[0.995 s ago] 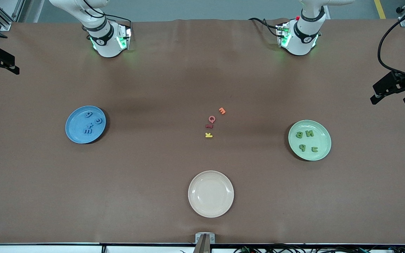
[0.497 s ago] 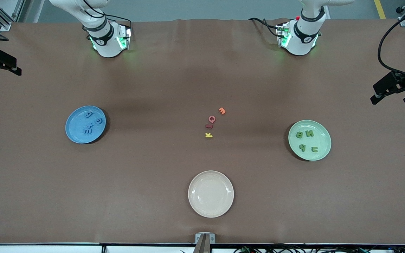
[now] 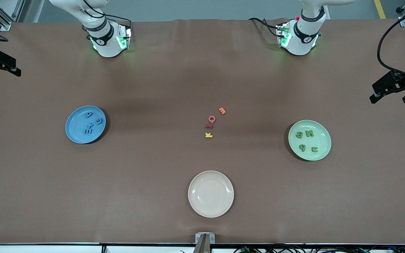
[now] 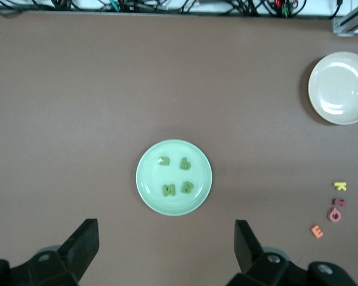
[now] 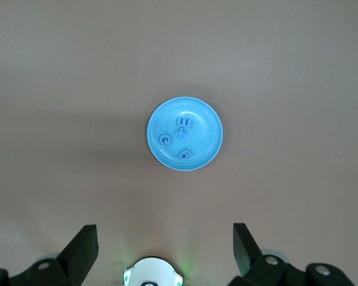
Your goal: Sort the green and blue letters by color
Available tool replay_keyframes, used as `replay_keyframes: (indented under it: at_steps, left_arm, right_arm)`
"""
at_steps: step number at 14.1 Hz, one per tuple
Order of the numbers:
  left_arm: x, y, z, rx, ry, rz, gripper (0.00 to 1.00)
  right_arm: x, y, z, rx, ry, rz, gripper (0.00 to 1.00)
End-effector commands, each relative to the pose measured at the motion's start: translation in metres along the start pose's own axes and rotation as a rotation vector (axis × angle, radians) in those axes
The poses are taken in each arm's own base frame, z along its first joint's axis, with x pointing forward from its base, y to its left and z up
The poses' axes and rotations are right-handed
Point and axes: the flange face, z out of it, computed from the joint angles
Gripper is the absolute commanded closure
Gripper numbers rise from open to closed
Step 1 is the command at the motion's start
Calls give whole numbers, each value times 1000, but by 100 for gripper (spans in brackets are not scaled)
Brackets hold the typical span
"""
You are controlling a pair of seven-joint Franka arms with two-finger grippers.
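Observation:
Several blue letters (image 3: 88, 131) lie in the blue plate (image 3: 74, 133) toward the right arm's end of the table; the right wrist view shows the same letters (image 5: 182, 123) on that plate (image 5: 203, 156). Several green letters (image 3: 309, 133) lie in the pale green plate (image 3: 323, 153) toward the left arm's end, and the left wrist view shows those letters (image 4: 185, 163) too. My left gripper (image 4: 166, 225) hangs high and open, empty, looking down on the green plate (image 4: 149, 190). My right gripper (image 5: 165, 228) hangs high and open, empty, over the table by its own base.
An empty cream plate (image 3: 211, 207) sits near the front edge. Mid-table lie an orange letter (image 3: 222, 111), a red one (image 3: 211, 119), a dark red one (image 3: 209, 125) and a yellow K (image 3: 208, 135). Both raised grippers show at the front view's side edges.
The right gripper has drifted slightly at the edge of the front view. The plates and letters have not moved.

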Motion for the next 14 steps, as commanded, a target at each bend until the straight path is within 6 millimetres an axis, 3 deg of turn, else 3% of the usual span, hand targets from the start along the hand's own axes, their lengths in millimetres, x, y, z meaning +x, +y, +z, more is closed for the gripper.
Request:
replay_keyframes:
  at_steps: [1, 14]
  left_arm:
    - [-1, 6, -8, 12, -24, 14, 0]
    - [-3, 6, 5, 12, -93, 10, 0]
  right_arm:
    - [-10, -1, -1, 20, 12, 14, 0]
    - [-13, 3, -18, 11, 66, 68, 0]
